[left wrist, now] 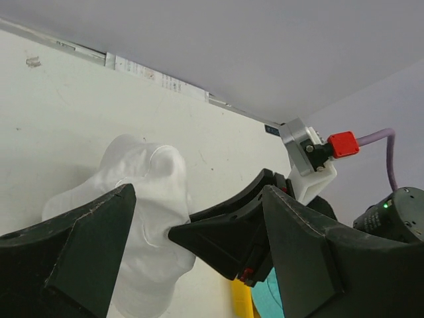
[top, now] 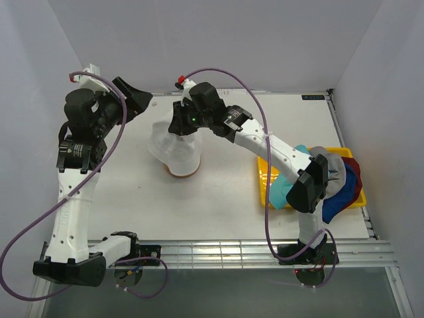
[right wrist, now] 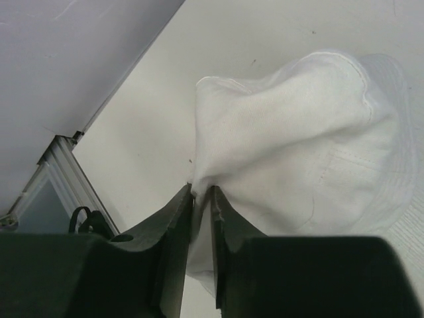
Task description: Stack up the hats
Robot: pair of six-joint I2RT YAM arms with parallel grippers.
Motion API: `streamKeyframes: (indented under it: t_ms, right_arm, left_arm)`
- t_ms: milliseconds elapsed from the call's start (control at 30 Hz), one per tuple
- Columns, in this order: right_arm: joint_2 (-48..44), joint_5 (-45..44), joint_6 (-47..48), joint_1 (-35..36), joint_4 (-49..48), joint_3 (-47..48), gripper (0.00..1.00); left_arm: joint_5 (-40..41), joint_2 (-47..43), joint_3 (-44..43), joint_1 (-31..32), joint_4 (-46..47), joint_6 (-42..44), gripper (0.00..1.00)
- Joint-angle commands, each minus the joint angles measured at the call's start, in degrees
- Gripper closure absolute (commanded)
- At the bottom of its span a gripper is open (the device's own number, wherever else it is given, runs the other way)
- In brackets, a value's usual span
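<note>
A white hat [top: 173, 149] is draped over the wooden stand [top: 183, 173] at the table's middle. My right gripper [top: 177, 126] reaches over it from the right. In the right wrist view that gripper [right wrist: 202, 192] is shut on a fold of the white hat [right wrist: 298, 132], with the cloth pinched between its narrow jaws. My left gripper [top: 143, 102] hangs open up and to the left of the hat, touching nothing. In the left wrist view the left gripper [left wrist: 199, 199] frames the white hat [left wrist: 142, 199]. More hats lie at the right: teal [top: 285, 189], grey [top: 334, 165], blue [top: 338, 200] and dark red [top: 360, 185].
A yellow tray [top: 265, 173] under the pile of hats stands by the table's right edge. White walls close in the back and both sides. A metal rail runs along the near edge [top: 232, 250].
</note>
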State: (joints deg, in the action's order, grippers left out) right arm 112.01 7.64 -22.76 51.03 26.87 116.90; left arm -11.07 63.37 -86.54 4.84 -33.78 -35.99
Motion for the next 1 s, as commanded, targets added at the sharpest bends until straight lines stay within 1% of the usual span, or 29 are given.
streamKeyframes:
  t_ms: [0, 67, 133, 167, 367, 500, 667, 833, 933, 967]
  right_arm:
    - [-0.3, -0.61, 1.85, 0.39, -1.56, -1.41, 0.75]
    - [-0.73, -0.7, 1.93, 0.48, -1.82, -2.38, 0.67]
    - [-1.09, -0.87, 2.02, 0.48, -2.09, -2.91, 0.61]
    - [-1.44, -0.96, 2.11, 0.57, -2.09, -3.08, 0.56]
    - [-3.72, -2.45, 2.29, 0.57, -2.26, -4.05, 0.39]
    - [-5.83, -5.08, 2.11, 0.48, -2.44, -6.06, 0.38]
    - [-7.59, -11.93, 2.11, 0.22, -1.12, -8.88, 0.38]
    - [-8.47, -14.49, 2.46, -0.66, -0.77, -10.9, 0.39]
    - [-7.95, -14.5, 2.29, -1.45, -0.24, -10.99, 0.45]
    - [-7.68, -14.23, 2.11, -1.72, -0.33, -11.34, 0.5]
  left_arm:
    - [1.14, -1.59, 3.56, -0.1, 1.61, 0.04, 0.11]
    - [1.58, -1.85, 5.15, -0.1, 1.96, -0.22, 0.11]
    - [2.02, -1.94, 6.91, -0.1, 2.14, -0.4, 0.11]
    - [2.02, -1.85, 7.44, -0.1, 2.31, -0.49, 0.11]
    - [1.84, -0.88, 9.64, -0.1, 2.75, -0.66, 0.11]
    - [1.49, -0.18, 10.43, -0.18, 2.75, -0.66, 0.11]
    - [0.96, 1.31, 11.13, -0.1, 2.14, -0.14, 0.11]
    - [0.79, 2.54, 11.57, -0.1, 1.52, 0.74, 0.12]
    - [0.26, 3.86, 12.1, -0.1, 1.26, 1.27, 0.13]
    - [0.09, 4.21, 12.1, -0.18, 1.0, 1.36, 0.13]
